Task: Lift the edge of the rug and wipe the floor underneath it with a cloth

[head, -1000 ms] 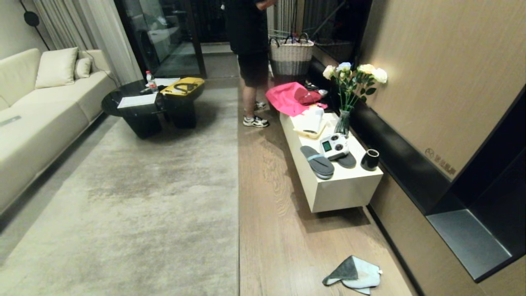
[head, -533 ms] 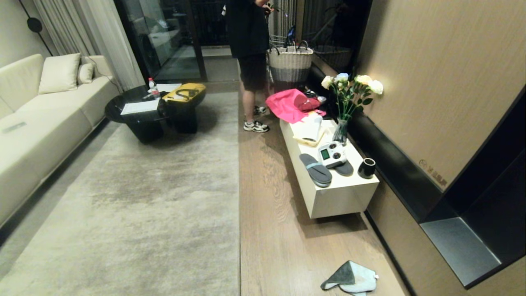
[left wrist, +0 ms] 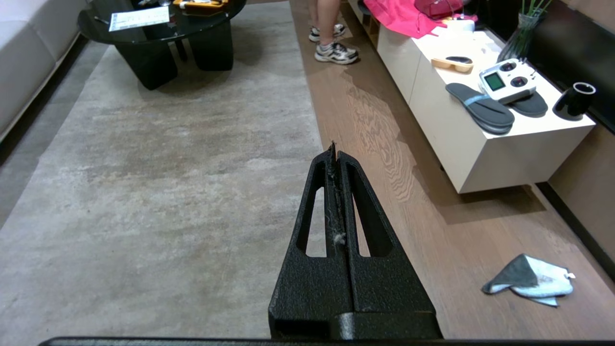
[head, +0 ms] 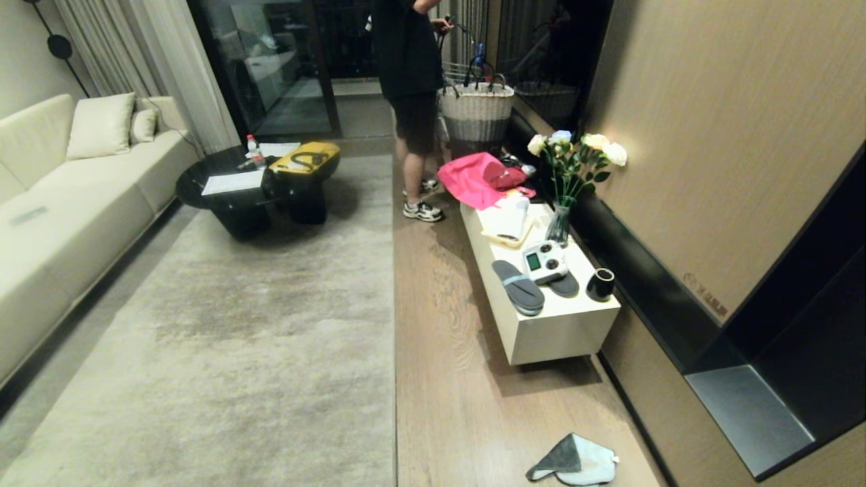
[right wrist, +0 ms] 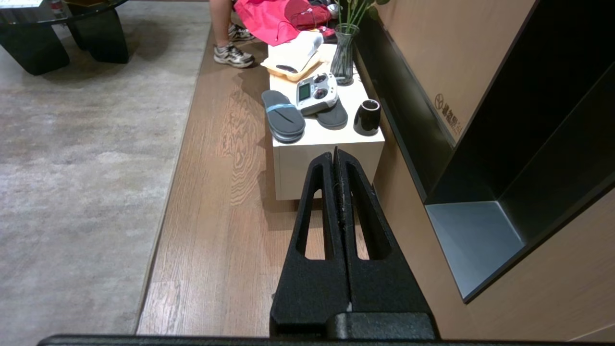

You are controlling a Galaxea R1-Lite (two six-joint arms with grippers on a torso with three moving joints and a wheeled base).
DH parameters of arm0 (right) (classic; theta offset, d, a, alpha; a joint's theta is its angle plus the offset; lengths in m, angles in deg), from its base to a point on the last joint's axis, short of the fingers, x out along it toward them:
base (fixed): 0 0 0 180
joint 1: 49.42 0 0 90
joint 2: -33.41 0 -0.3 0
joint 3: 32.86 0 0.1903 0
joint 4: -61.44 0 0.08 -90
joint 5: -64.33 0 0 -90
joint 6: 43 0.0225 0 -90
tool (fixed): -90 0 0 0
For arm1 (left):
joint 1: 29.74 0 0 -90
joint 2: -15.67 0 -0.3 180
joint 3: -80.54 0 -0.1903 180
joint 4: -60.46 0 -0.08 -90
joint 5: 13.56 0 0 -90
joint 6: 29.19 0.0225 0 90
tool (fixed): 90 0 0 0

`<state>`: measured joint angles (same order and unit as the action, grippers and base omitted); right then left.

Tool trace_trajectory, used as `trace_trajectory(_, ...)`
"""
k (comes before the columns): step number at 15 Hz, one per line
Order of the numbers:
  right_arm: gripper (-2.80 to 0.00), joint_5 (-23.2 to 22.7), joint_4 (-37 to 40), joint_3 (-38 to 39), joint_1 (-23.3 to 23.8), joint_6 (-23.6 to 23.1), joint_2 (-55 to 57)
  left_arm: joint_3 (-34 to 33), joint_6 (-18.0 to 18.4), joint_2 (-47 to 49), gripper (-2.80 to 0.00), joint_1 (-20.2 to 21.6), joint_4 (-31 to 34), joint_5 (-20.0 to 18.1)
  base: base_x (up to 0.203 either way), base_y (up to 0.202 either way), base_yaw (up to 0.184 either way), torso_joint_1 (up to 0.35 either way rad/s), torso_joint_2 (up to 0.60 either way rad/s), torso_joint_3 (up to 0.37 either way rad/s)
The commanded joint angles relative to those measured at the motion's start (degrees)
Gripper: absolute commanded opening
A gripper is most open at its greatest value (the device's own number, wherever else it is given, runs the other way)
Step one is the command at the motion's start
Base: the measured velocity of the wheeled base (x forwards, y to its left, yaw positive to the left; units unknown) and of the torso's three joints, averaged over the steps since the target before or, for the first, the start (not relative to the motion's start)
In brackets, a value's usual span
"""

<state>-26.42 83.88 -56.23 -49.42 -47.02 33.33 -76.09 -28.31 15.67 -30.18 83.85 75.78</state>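
Flowers [head: 576,145] in vase [head: 559,226]

person [head: 413,81] cut off above chest, sofa [head: 40,203] cropped at left

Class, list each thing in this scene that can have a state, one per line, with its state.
rug edge: flat on the floor, not lifted.
cloth: crumpled on the floor, untouched.
left end effector: shut, empty, above the rug edge.
right end effector: shut, empty.
slippers: lying on the white bench.
black cup: upright.
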Motion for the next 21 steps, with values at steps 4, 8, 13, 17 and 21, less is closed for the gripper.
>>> trace_trajectory(4,-2.80,-0.13,0.05,0.00,0.00,-0.03,0.07,0.00,0.00,0.00,-2.80,0.00,0.04,-0.04,0.000,0.000,0.000,0.146,-0.33,-0.185)
trace_trajectory(8,-2.80,-0.13,0.05,0.00,0.00,0.06,0.07,0.00,0.00,0.00,-2.80,0.00,-0.02,-0.04,0.000,0.000,0.000,0.148,-0.33,-0.182)
trace_trajectory(13,-2.80,-0.13,-0.04,0.00,0.00,-0.03,0.07,0.00,0.00,0.00,-2.80,0.00,-0.02,-0.04,0.000,0.000,0.000,0.124,-0.27,-0.141)
trace_trajectory(17,-2.80,-0.13,0.05,0.00,0.00,-0.21,0.07,0.00,0.00,0.00,-2.80,0.00,-0.02,-0.04,0.000,0.000,0.000,0.094,-0.19,-0.101)
trace_trajectory(21,-2.80,-0.13,0.22,0.00,-0.01,1.37,0.07,0.00,0.00,0.00,-2.80,0.00,-0.02,-0.04,0.000,0.000,0.000,0.000,0.00,0.000)
